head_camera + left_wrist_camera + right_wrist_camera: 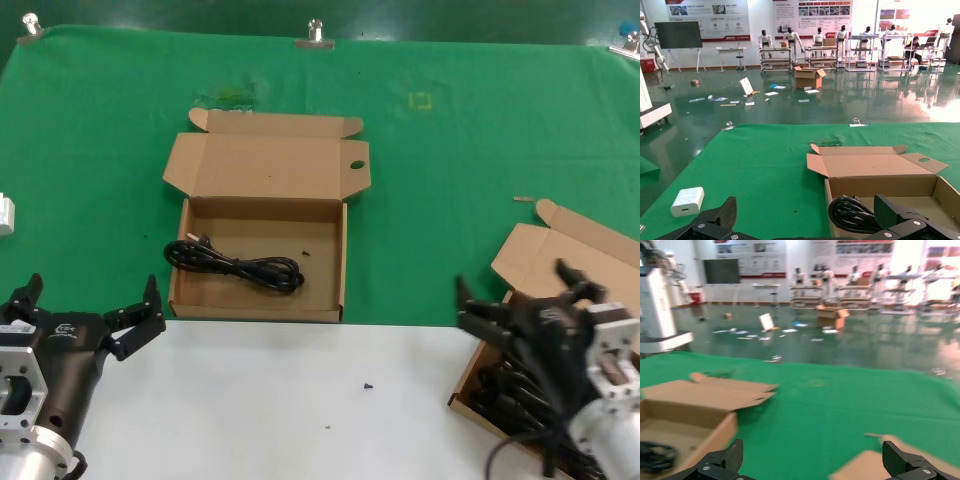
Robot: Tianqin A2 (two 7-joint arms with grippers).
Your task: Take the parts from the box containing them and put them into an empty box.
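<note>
Black cords (510, 395) filled the hole-less box (545, 250) beneath the right gripper (520, 305), spread wide for a grab, while one cord (235, 265) lay in the holed-lid box (258, 292) and the left gripper (85, 318) idled open.

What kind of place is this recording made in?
Probably a robotics exhibition or demonstration hall: humanoid robots stand in a row beyond the green table, wall posters hang behind them, and cardboard boxes sit on a glossy floor.
</note>
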